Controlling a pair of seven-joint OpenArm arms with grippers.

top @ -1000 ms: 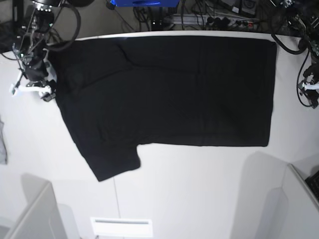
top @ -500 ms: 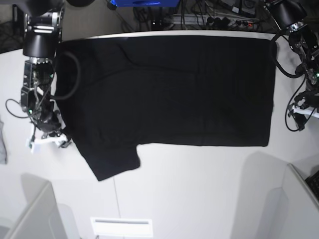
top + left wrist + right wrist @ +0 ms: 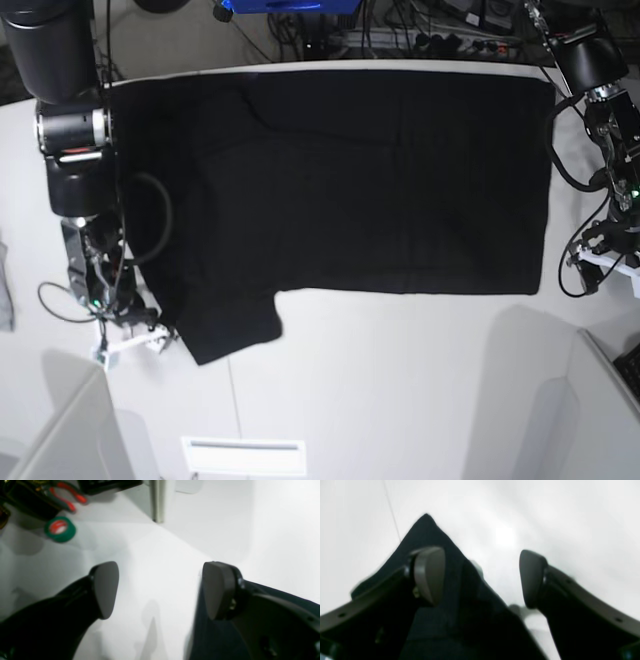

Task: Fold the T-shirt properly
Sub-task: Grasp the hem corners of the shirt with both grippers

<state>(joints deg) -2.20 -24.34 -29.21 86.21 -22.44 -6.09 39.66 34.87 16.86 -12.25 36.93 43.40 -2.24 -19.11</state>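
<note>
Now both hands wide apart: right hand (image 3: 480, 577) over T-shirt (image 3: 340, 190) sleeve, left hand (image 3: 160, 590) beside hem.

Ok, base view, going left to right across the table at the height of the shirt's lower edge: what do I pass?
Grey cloth scrap → right gripper → black T-shirt → left gripper.

White table (image 3: 400, 380) with clutter
Green tape roll (image 3: 60, 529) at ten o'clock in the left wrist view, beside red-handled pliers (image 3: 68, 496); white panel edge at twelve o'clock.
</note>
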